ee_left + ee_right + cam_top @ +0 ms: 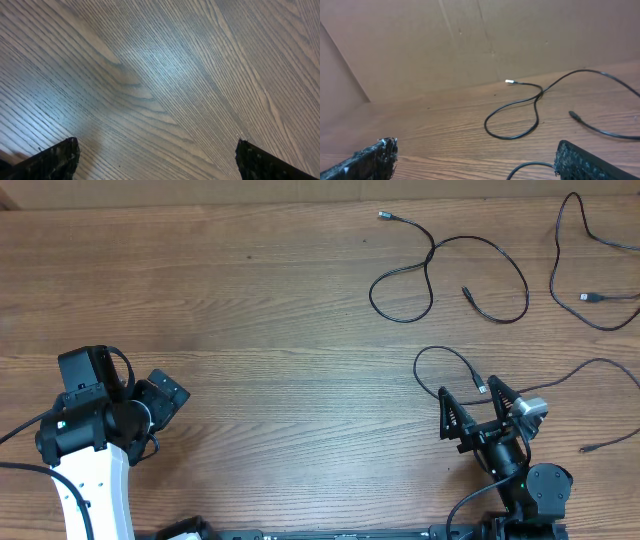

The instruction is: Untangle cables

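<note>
Several cables (431, 252) lie beyond the gaping right pincer (467, 387), one just beside.

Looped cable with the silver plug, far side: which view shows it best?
Overhead: the looped cable lies whole in frame, silver plug to dark end. Right wrist shows the plug and loop, but the right edge cuts off its arc. Left wrist shows only tabletop.

Cables (432, 255) spread loose, far right of table (250, 300); right pincer (467, 392) agape (plug end just beside it).
</note>
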`<state>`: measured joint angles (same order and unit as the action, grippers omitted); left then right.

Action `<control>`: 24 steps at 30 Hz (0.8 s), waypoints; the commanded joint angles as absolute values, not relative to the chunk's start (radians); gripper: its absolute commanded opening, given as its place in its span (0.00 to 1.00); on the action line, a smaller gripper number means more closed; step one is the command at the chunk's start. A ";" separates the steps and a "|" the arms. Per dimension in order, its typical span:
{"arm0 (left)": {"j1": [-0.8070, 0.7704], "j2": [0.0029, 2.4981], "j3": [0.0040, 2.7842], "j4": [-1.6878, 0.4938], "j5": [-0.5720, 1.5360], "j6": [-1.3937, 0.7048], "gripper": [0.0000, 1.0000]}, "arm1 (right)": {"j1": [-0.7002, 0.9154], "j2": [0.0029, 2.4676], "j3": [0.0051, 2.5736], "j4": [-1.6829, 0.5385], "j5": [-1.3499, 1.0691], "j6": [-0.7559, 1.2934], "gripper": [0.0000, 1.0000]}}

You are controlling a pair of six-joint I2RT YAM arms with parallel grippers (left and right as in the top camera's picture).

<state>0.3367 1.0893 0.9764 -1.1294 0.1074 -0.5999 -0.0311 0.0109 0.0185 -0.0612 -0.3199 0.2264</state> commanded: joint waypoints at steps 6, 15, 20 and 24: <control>0.342 1.086 0.973 -1.129 0.097 -0.609 1.00 | -0.030 0.003 0.007 -0.057 -0.305 0.092 1.00; 0.342 1.086 0.973 -1.129 0.097 -0.609 1.00 | -0.030 0.003 0.007 -0.056 -0.308 0.092 1.00; 0.342 1.086 0.973 -1.129 0.097 -0.609 1.00 | -0.030 0.003 0.008 -0.057 -0.308 0.092 1.00; 0.342 1.086 0.973 -1.129 0.097 -0.609 0.99 | -0.030 0.003 0.008 -0.057 -0.308 0.092 1.00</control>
<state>0.3367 1.0893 0.9764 -1.1294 0.1074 -0.5999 -0.0311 0.0109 0.0185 -0.0616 -0.3099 0.1036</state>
